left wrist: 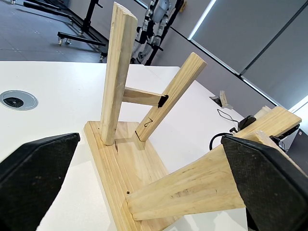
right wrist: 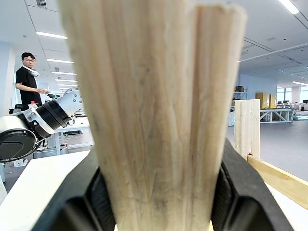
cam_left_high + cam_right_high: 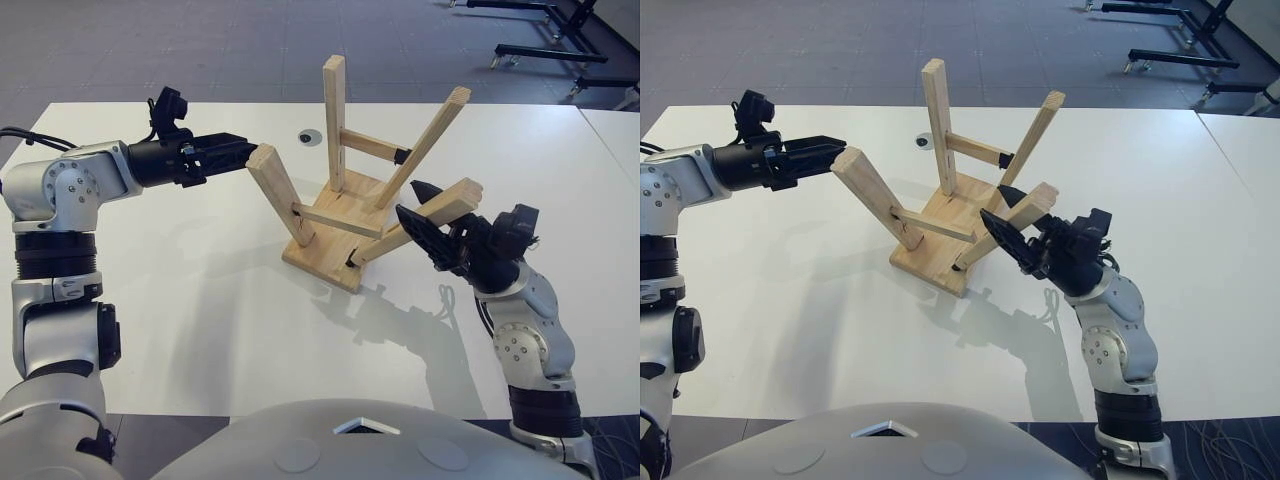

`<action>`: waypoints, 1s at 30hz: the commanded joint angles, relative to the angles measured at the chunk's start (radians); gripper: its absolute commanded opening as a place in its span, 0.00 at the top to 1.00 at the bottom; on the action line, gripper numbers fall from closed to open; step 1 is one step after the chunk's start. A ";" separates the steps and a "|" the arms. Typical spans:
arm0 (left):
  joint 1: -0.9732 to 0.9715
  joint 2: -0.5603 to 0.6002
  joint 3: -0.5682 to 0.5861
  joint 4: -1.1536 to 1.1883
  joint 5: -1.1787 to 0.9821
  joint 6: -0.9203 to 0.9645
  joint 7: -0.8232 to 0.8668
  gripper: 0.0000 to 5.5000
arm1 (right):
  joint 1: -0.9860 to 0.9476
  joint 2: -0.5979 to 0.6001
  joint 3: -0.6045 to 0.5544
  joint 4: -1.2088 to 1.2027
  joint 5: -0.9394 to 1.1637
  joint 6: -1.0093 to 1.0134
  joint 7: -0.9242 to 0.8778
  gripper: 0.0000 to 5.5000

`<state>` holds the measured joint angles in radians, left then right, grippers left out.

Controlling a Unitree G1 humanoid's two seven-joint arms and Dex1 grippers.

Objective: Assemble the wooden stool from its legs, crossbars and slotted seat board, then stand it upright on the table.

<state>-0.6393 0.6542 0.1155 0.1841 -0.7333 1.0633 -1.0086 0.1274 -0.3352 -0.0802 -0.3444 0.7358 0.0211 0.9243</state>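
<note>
The wooden stool stands upside down, its slotted seat board (image 3: 335, 262) flat on the white table (image 3: 180, 330) and all its legs pointing up. Crossbars (image 3: 370, 146) join the legs in pairs. My right gripper (image 3: 412, 200) is shut on the near right leg (image 3: 455, 198), close to its free end; that leg (image 2: 154, 106) sits between both black pads in the right wrist view. My left gripper (image 3: 238, 152) is open, level with the top of the near left leg (image 3: 280, 195), whose end lies against one of its pads (image 1: 262, 178).
A round cable grommet (image 3: 309, 136) is set in the table behind the stool. Bare table surface spreads to the left and in front of the stool. Black metal frames (image 3: 550, 50) stand on the floor beyond the back right corner.
</note>
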 commanded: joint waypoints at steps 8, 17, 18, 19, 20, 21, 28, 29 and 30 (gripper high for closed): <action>0.019 0.000 0.010 -0.021 -0.008 0.016 0.014 0.02 | -0.056 -0.029 -0.042 0.012 0.003 0.005 0.010 0.63; 0.024 -0.006 0.012 -0.026 -0.010 0.015 0.021 0.02 | -0.042 -0.002 -0.015 -0.006 0.001 0.009 -0.001 0.63; 0.023 -0.006 0.012 -0.023 -0.008 0.014 0.021 0.02 | -0.039 -0.002 -0.013 -0.009 0.001 0.009 -0.001 0.63; 0.022 -0.006 0.012 -0.021 -0.008 0.014 0.021 0.02 | -0.034 -0.004 -0.011 -0.011 0.000 0.009 0.001 0.63; 0.021 -0.006 0.013 -0.021 -0.008 0.014 0.021 0.02 | -0.025 -0.006 -0.010 -0.013 -0.001 0.008 0.003 0.63; 0.021 -0.006 0.014 -0.022 -0.008 0.015 0.022 0.02 | -0.017 -0.008 -0.010 -0.014 -0.002 0.006 0.005 0.63; 0.019 -0.014 0.025 -0.019 -0.014 0.017 0.032 0.02 | 0.014 -0.010 -0.009 -0.014 -0.008 -0.001 0.014 0.63; 0.016 -0.015 0.024 -0.017 -0.014 0.017 0.032 0.02 | 0.014 -0.008 -0.009 -0.013 -0.010 -0.002 0.012 0.63; 0.015 -0.016 0.024 -0.016 -0.015 0.018 0.033 0.02 | 0.013 -0.006 -0.008 -0.012 -0.011 -0.003 0.011 0.63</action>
<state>-0.6253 0.6413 0.1346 0.1671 -0.7407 1.0690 -0.9798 0.1381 -0.3388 -0.0884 -0.3491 0.7367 0.0209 0.9333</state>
